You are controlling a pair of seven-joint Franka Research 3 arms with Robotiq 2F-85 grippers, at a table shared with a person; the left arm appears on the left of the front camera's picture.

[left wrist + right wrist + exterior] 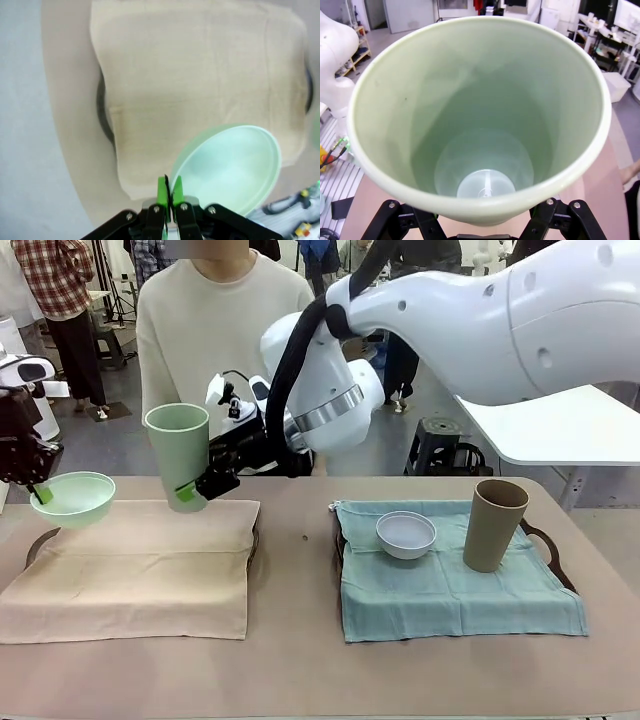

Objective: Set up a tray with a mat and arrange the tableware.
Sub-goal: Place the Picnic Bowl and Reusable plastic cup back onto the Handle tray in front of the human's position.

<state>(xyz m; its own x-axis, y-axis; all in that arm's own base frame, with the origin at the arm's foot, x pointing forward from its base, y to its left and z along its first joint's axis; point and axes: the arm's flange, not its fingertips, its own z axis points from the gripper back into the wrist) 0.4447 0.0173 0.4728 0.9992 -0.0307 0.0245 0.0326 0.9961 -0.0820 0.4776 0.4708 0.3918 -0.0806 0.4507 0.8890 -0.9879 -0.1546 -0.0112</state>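
While the right end effector point(196, 490) grasps the mint green tumbler point(178, 455) low on its wall and holds it upright above the far right edge of the beige mat point(130, 565), the left end effector point(38, 492) is clenched on the rim of the mint green bowl point(72, 498), which hangs over the mat's far left corner. In the left wrist view the 2 green pads point(162, 190) pinch the thin rim of the bowl point(230, 167) with the mat point(200, 80) spread below and a dark tray edge point(102, 117) showing beside it. The right wrist view looks straight down into the tumbler point(480, 115), its base seated between the black fingers. On the second tray point(545, 540), the teal mat point(450, 585) already carries the pale bowl point(406, 534) and the tan-brown tumbler point(494, 524), standing apart. Both held pieces appear light, rigid and matte, so slip seems unlikely, but the tall tumbler would likely tip on the soft cloth and is best gripped low; the bowl, held by 1 point of its rim, would probably tilt, so a level, gentle set-down is advisable. Both trays rest on the desk point(300, 640).
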